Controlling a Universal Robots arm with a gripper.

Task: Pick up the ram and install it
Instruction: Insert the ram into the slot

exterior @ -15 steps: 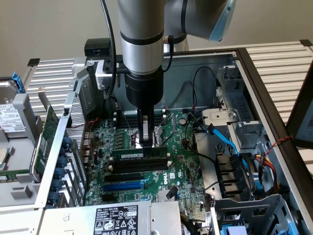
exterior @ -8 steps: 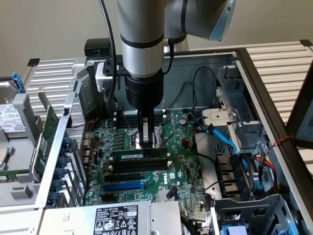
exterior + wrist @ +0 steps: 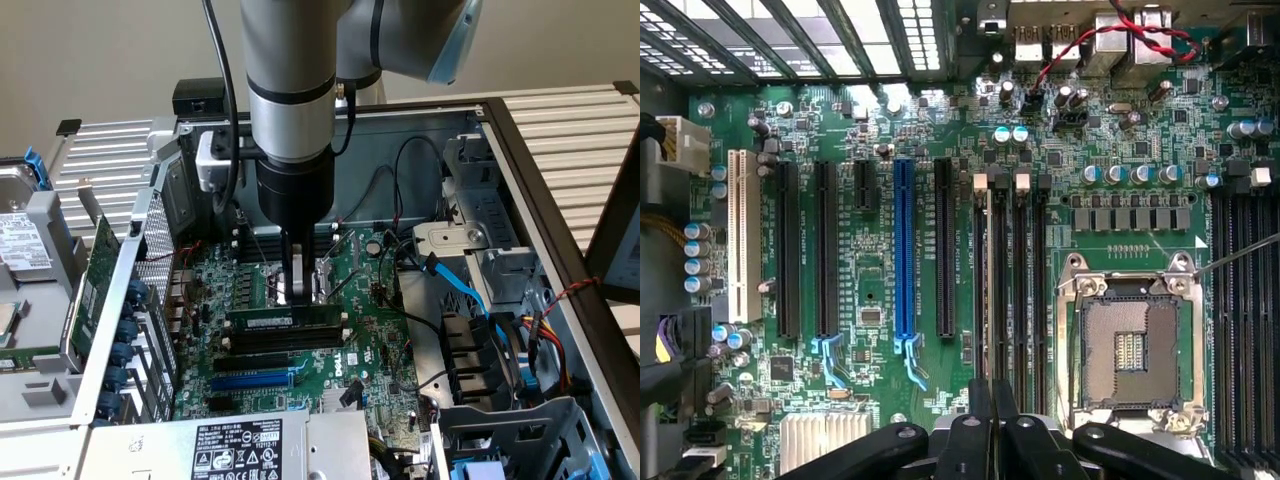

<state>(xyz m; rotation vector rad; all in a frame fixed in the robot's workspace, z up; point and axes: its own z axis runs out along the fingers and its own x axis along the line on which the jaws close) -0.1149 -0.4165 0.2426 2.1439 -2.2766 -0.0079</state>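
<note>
Two fingers [image 3: 296, 275], pinched nearly together, meet the ram [image 3: 285, 319], upright on the motherboard [image 3: 375, 345] at mid-frame in the exterior view; the wrist view reveals the open CPU socket [image 3: 1132, 345] beside them.

The ram [image 3: 285, 319], a long narrow green stick, stands on edge on the motherboard [image 3: 378, 348].

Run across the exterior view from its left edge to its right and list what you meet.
From the left: hard drive → green expansion card → blue slot clips → ram → blue cable → red and yellow wires.
</note>
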